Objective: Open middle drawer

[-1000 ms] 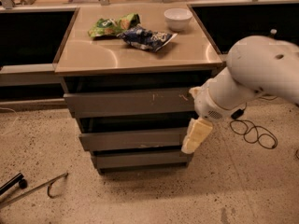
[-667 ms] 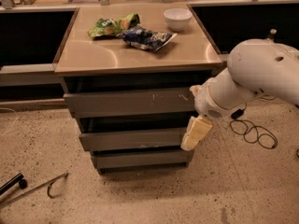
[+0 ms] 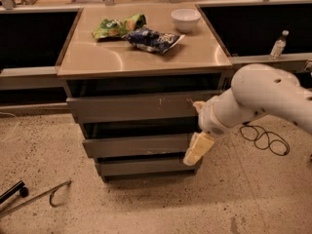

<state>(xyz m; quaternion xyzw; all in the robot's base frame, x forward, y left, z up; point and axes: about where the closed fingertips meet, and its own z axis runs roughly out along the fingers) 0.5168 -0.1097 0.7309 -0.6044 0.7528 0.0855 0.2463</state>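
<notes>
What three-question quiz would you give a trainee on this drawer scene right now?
1. True or false: the gripper is at the right end of the middle drawer front.
2. Which stands on the cabinet top? A white bowl; B mug; C plate.
3. Fill in: seen from the camera, the green bag lies to the ___ of the blue bag.

Key: 1 true; 2 A; 3 left.
</notes>
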